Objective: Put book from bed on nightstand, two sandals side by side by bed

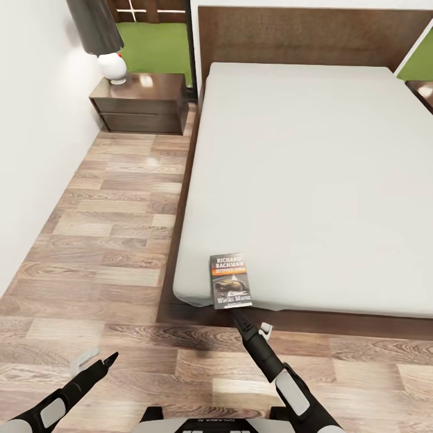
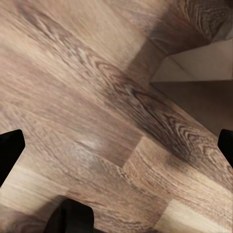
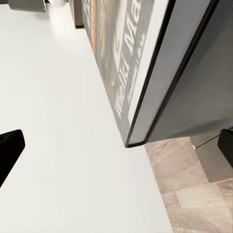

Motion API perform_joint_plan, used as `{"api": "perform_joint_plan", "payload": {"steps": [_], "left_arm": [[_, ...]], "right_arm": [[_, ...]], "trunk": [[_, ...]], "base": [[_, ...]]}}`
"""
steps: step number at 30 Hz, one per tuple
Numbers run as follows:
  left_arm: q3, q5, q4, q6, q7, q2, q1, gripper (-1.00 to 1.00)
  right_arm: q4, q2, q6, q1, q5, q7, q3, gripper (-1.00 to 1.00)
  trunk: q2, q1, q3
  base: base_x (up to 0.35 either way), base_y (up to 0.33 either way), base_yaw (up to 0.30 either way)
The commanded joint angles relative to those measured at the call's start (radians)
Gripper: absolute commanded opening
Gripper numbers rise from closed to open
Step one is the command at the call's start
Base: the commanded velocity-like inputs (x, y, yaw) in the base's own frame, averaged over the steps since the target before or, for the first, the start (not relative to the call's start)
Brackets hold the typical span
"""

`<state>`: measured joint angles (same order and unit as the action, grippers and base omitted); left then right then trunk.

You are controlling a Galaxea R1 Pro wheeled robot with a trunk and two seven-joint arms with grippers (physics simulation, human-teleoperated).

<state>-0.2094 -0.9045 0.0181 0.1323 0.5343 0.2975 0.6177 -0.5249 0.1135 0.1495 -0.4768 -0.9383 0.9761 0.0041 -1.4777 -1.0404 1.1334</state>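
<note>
The book [image 1: 230, 281] lies at the bed [image 1: 313, 180] edge, long axis pointing away from the robot, directly ahead of the right gripper [image 1: 248, 325], whose jaws are spread wide and empty.

Head view: high, at the foot end of the bed [image 1: 313, 180], facing down and forward along it to the headboard; nightstand [image 1: 141, 102] sits beside the bed's head end, plank floor [image 1: 102, 240] alongside. Left wrist view: very near the floor [image 2: 97, 111], angled down, a corner of the bed [image 2: 199, 68] at its edge. Right wrist view: right up against the book [image 3: 126, 63] at the bed's foot edge, mattress [image 3: 58, 136] underneath. Head and right wrist views share the book [image 1: 230, 281] and that edge.
</note>
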Motion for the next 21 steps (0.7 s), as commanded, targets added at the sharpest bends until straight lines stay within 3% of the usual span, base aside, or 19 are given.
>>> {"api": "perform_joint_plan", "payload": {"steps": [1,9,21], "left_arm": [[-0.008,-0.005,-0.001,0.005,0.003,0.0,0.001,1.0],[-0.008,-0.005,-0.001,0.006,0.003,0.0,0.001,1.0],[-0.008,-0.005,-0.001,0.006,0.003,0.0,0.001,1.0]], "right_arm": [[0.0,0.0,0.011,0.0,-0.01,0.003,0.0,1.0],[0.0,0.0,0.012,0.0,-0.01,0.003,0.0,1.0],[-0.001,0.0,0.013,0.0,-0.01,0.003,0.0,1.0]], "trunk": [[0.0,0.0,0.0],[0.0,0.0,0.0],[0.0,0.0,0.0]], "base": [[0.0,0.055,0.0],[0.003,0.009,0.0],[0.119,0.0,0.0]]}}
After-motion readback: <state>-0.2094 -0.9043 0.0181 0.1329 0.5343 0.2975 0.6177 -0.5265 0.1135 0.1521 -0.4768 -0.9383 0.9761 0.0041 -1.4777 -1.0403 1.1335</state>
